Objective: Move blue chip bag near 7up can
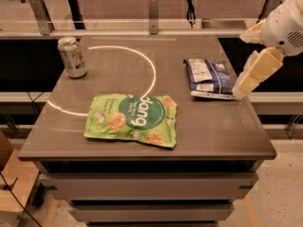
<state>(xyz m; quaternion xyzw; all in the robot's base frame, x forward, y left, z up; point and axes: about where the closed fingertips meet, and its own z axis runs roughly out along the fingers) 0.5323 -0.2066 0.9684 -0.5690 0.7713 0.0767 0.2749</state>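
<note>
The blue chip bag (210,77) lies flat on the right side of the table, dark navy with white label panels. The 7up can (72,56) stands upright at the far left corner, silver-white with green. My gripper (247,81) hangs at the table's right edge, its cream tip just beside the bag's near right corner; I cannot tell whether it touches the bag. It holds nothing that I can see.
A large green "dang" bag (133,119) lies in the middle front of the grey table (213,131). A bright curved light streak (152,72) crosses the tabletop. Railings and posts (153,6) stand behind the table.
</note>
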